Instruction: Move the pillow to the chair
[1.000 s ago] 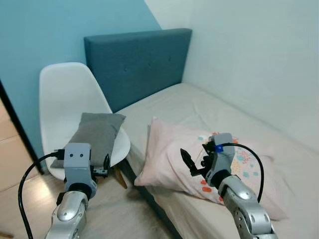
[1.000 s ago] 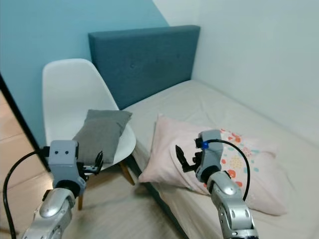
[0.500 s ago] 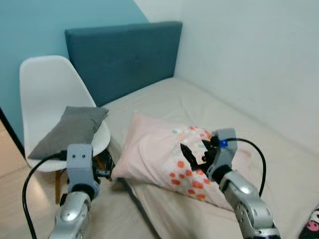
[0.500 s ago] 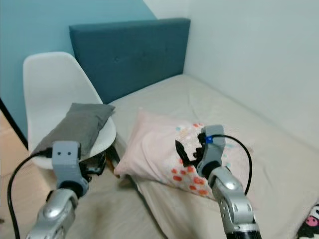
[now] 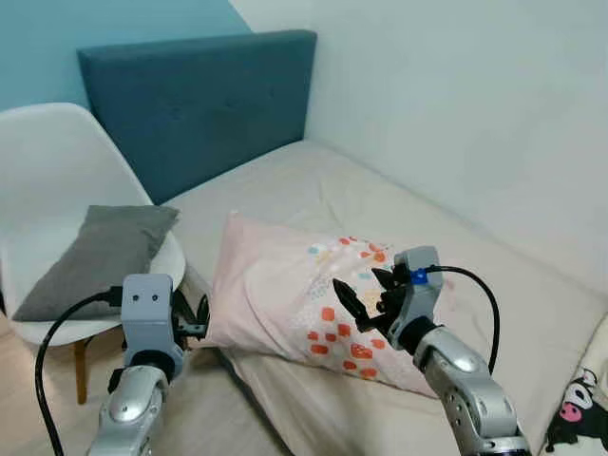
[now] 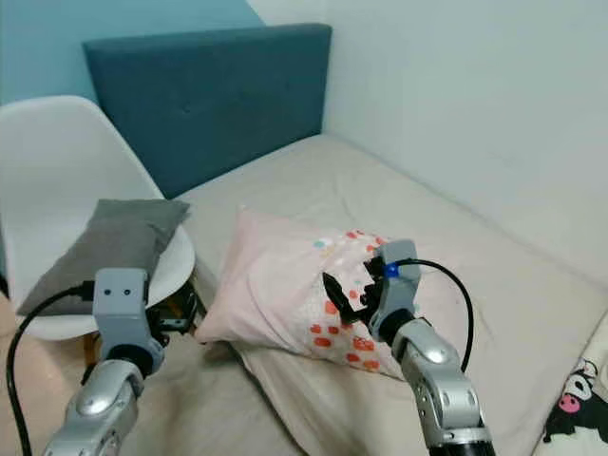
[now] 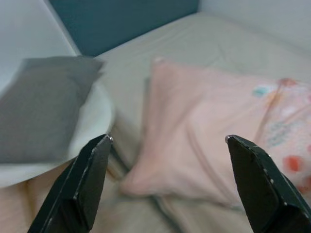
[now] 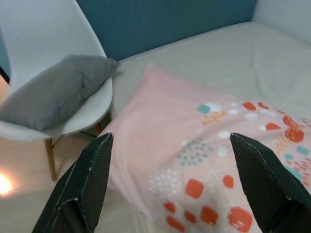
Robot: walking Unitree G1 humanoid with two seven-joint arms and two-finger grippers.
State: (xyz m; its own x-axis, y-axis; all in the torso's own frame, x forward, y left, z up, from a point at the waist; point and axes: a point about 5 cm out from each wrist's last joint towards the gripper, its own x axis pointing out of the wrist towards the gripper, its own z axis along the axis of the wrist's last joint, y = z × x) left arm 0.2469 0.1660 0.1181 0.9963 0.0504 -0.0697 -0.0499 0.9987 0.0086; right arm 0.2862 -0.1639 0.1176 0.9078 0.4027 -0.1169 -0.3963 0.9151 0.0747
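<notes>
left eye view is showing both grippers hovering wide open, right gripper over the soft pink patterned pillow, left gripper by its corner, so each should be pinching a deep fold before lifting toward the white plastic chair.

Pink patterned pillow flat on the bed, white chair beside, holding grey cushion

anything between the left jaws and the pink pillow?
Nothing solid. In the left wrist view the open left gripper frames the pink pillow directly, with just air and a strip of bare beige mattress beside it.

No legible text — anywhere.
</notes>
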